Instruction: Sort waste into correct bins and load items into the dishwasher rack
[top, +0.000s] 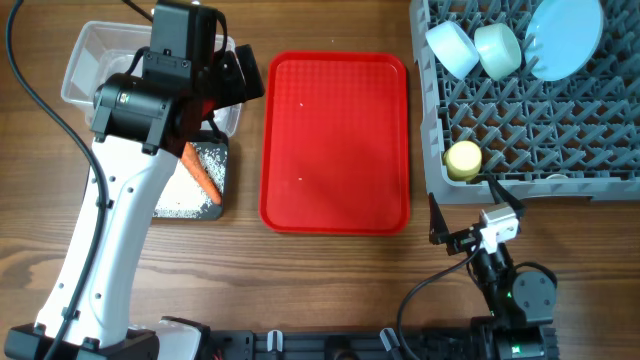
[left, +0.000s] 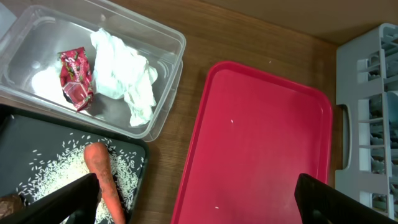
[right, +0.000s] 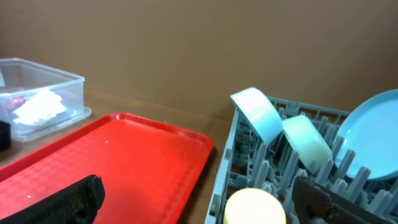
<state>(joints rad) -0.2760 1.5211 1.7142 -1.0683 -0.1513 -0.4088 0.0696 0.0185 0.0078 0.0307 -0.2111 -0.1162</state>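
Overhead view is showing the flat red plastic tray (top: 335, 140) lying bare between both wide-open, empty grippers, the left gripper (top: 235, 75) hovering nearer its edge than the right gripper (top: 470, 215).

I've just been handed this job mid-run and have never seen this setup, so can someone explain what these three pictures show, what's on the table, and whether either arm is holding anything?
You are looking at two robot arms at a wooden table. One picture is taken from above; the other two come from cameras on each wrist, so the dark shapes at their bottom edges are that arm's own fingers.

From above, the left gripper hangs over the clear tub and black tray; the right gripper sits near the grey rack. Both are open and hold nothing.

The tub holds a red wrapper and a white tissue. The black tray holds a carrot and scattered rice. The red tray in the middle carries only a few specks. The rack holds two pale bowls, a blue plate and a yellow cup.
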